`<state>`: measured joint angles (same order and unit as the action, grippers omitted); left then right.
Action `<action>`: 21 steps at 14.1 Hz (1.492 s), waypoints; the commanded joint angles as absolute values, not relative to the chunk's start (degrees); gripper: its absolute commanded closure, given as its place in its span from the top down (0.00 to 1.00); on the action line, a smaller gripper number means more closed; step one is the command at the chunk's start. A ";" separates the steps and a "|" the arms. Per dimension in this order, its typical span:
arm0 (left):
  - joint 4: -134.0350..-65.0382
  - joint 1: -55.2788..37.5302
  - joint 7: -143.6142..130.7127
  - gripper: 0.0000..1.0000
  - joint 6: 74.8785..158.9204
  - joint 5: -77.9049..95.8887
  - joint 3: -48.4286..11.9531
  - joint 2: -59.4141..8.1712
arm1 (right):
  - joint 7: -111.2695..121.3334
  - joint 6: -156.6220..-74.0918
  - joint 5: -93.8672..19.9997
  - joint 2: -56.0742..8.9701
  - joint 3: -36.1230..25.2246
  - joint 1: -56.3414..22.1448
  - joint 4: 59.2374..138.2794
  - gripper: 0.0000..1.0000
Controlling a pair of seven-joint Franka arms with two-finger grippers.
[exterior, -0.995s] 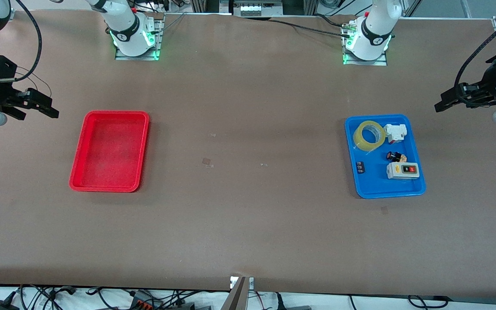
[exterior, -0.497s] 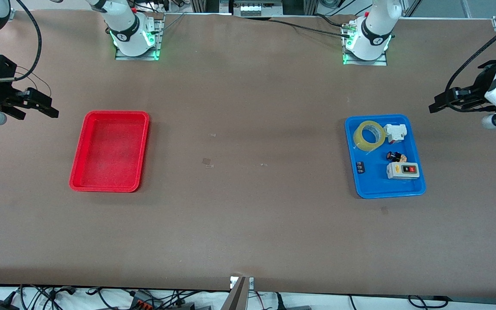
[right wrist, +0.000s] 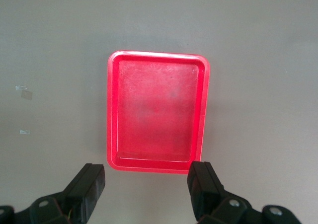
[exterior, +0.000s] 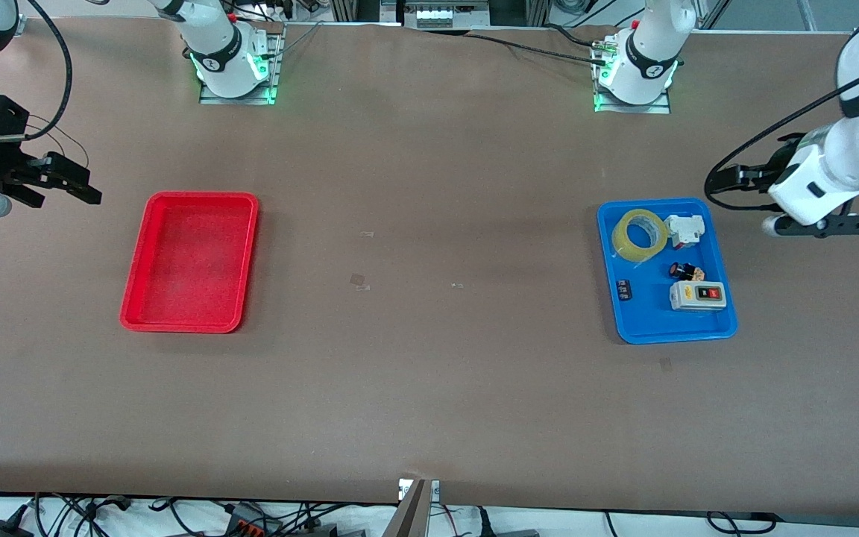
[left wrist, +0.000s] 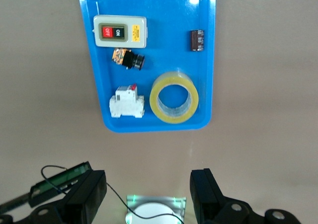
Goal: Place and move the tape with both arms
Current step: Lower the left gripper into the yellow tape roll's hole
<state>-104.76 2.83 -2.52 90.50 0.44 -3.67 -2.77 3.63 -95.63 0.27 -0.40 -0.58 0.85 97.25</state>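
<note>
Right, I see the tape (exterior: 640, 234) lying in the blue tray (exterior: 642, 328); left gripper (left wrist: 148, 194) and right gripper (right wrist: 148, 186) hover, fingers spread, empty.

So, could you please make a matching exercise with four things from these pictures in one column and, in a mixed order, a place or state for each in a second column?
Things:
1. tape
2. red tray
3. left end effector
4. switch box

Places or states:
A. holds nothing
B. open, in the air beside the blue tray
C. in the blue tray, beside the white circuit breaker
D. in the blue tray, nearer the front camera than the tape

Pairs: 1-C, 2-A, 3-B, 4-D
</note>
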 commanded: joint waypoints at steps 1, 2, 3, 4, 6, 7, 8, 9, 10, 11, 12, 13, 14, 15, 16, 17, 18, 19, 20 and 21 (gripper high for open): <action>-115.10 3.16 -0.26 1.00 100.33 0.88 -3.78 0.08 | 4.57 -96.24 0.18 -0.18 -0.70 0.62 96.94 1.00; -118.18 3.08 -0.26 1.00 103.94 0.97 -3.78 0.35 | 4.57 -96.41 0.18 -0.18 -0.53 0.62 96.94 1.00; -121.43 2.82 -0.26 1.00 107.80 0.88 -3.78 0.79 | 4.57 -96.42 0.18 -0.18 -0.44 0.62 96.86 1.00; -124.16 2.73 -0.35 1.00 111.32 0.97 -3.78 0.88 | 4.48 -96.42 0.18 -0.18 -0.44 0.62 96.86 1.00; -130.14 2.90 -1.05 1.00 119.31 0.97 -5.26 0.79 | 4.48 -96.33 0.09 -0.18 -0.35 0.62 96.94 1.00; -132.17 2.90 -1.14 1.00 122.05 0.97 -5.36 0.44 | 4.48 -96.33 0.09 -0.18 -0.35 0.62 96.86 1.00; -134.10 3.16 -1.14 1.00 124.69 0.97 -5.36 0.09 | 4.48 -96.33 0.09 -0.18 -0.35 0.62 96.94 1.00; -135.51 3.43 -1.23 1.00 126.98 0.97 -5.36 -0.52 | 4.48 -96.42 0.09 -0.18 -0.35 0.62 96.94 1.00; -136.75 3.51 -1.32 1.00 129.26 1.14 -5.36 -1.31 | 4.48 -96.42 0.09 -0.18 -0.35 0.62 96.94 1.00; -137.02 3.52 -1.32 1.00 130.68 1.49 -5.36 -2.62 | 4.48 -96.42 0.09 -0.18 -0.35 0.62 96.94 1.00; -137.02 3.52 -1.32 1.00 131.65 1.67 -5.36 -4.46 | 4.48 -96.42 0.09 -0.18 -0.35 0.62 96.94 1.00; -137.02 3.52 -1.32 1.00 132.97 1.67 -5.36 -5.87 | 4.48 -96.42 0.09 -0.18 -0.35 0.62 96.94 1.00; -136.93 3.52 -1.32 1.00 133.94 1.84 -5.36 -6.93 | 4.48 -96.42 0.09 -0.18 -0.35 0.62 96.94 1.00; -136.85 3.52 -1.32 1.00 135.08 3.15 -5.36 -8.25 | 4.48 -96.42 0.09 -0.18 -0.35 0.62 96.94 1.00; -136.76 3.52 -1.32 1.00 136.39 4.21 -5.36 -9.31 | 4.40 -96.42 0.09 -0.18 -0.35 0.62 96.94 1.00; -136.76 3.52 -1.32 1.00 137.71 4.57 -5.36 -10.27 | 4.48 -96.24 0.09 -0.18 -0.35 0.62 96.94 1.00; -136.50 3.52 -1.32 1.00 137.90 4.57 -5.36 -10.72 | 4.48 -96.15 0.09 -0.18 -0.35 0.62 96.94 1.00; -136.41 3.52 -1.32 1.00 137.90 4.57 -5.36 -11.07 | 4.40 -96.15 0.09 -0.18 -0.35 0.62 96.94 1.00; -136.23 3.69 -1.32 1.00 137.90 4.57 -5.27 -11.42 | 4.48 -96.24 0.09 -0.18 -0.35 0.62 96.94 1.00; -136.06 3.87 -1.23 1.00 137.90 4.57 -5.27 -11.69 | 4.40 -96.24 0.09 -0.18 -0.35 0.62 96.94 1.00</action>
<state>-136.98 3.12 -1.88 137.73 3.56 -5.00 -11.20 3.63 -96.29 0.27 -0.40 -0.49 0.62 97.25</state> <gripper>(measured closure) 0.000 0.000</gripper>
